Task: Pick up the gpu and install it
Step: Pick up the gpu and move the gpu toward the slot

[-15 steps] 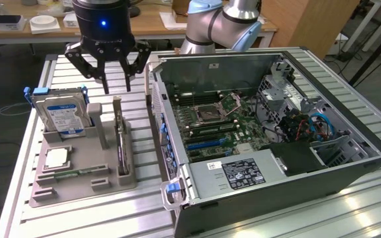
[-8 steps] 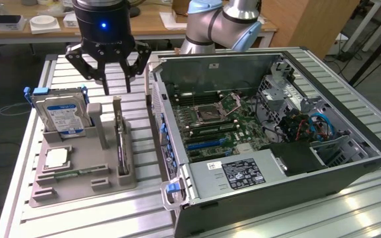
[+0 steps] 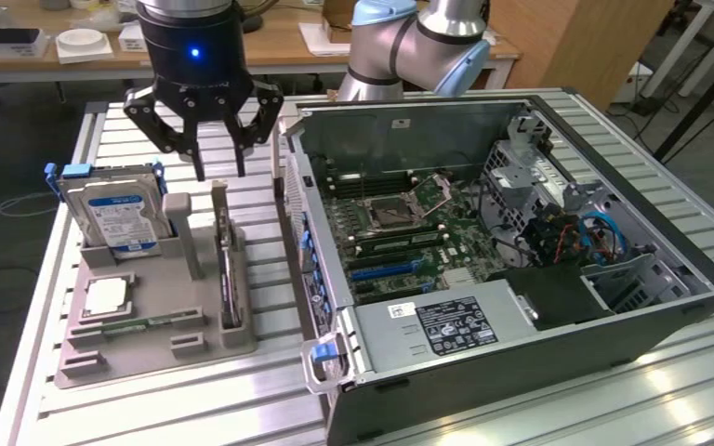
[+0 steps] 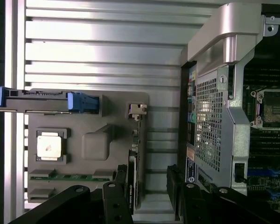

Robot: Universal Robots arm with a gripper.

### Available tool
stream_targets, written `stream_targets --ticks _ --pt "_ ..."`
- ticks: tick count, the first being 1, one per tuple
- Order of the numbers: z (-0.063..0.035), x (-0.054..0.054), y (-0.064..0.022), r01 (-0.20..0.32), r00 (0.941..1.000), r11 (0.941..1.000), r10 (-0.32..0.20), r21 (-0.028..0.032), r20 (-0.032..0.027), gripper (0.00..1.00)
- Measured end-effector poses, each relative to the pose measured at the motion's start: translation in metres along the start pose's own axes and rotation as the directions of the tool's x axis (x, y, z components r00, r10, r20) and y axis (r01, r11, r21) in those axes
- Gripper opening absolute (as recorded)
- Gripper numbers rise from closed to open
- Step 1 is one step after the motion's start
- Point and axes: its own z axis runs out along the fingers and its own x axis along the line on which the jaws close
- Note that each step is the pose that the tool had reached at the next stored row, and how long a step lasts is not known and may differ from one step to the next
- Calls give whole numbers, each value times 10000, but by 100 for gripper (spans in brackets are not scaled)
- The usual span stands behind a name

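Pincer: the pincer [image 3: 218,169] hangs on the arm above the far end of the grey holder, its black fingers [image 3: 196,160] spread wide and gripping nothing.
Pincer from the wrist: the finger pairs stand well apart, and the gpu's top edge runs between them, closer to one pair than to the other.
Gpu: the gpu [image 3: 228,279] stands on its long edge in a slot of the holder, on the side nearest the computer case. It is a thin dark card, seen edge-on in the wrist view [image 4: 133,179].
Gpu bracket: the silver bracket [image 4: 137,111] sits at the end of the card, under the pincer in the exterior view.
Contact: in the exterior view the fingertips are just above the card and apart from it.
Holder: the grey holder [image 3: 196,321] lies flat on the counter [image 3: 271,390], a slatted metal top, just beside the case.
Hard drive: the hard drive [image 3: 115,218], silver with a blue and white label, stands upright in a blue-tabbed frame at the holder's far corner, toward the exterior view's left.
Processor: a square silver chip [image 3: 105,297] lies flat in a recess of the holder.
Memory stick: a narrow green memory stick [image 3: 146,323] stands on its long edge near the chip.
Computer case: the computer case [image 3: 654,316] lies open on the exterior view's right, its motherboard [image 3: 394,232] exposed.
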Motion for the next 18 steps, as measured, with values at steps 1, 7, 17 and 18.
stream_targets --ticks 1,7,17,18 --pt "5 0 0 -2 10000 10000 2 1 0 47" --pt "33 3 -1 -11 10000 10000 11 4 0 47" --pt "82 7 -4 -25 10000 10000 25 8 0 47" --pt "87 8 -4 -26 10000 10000 26 8 1 47"
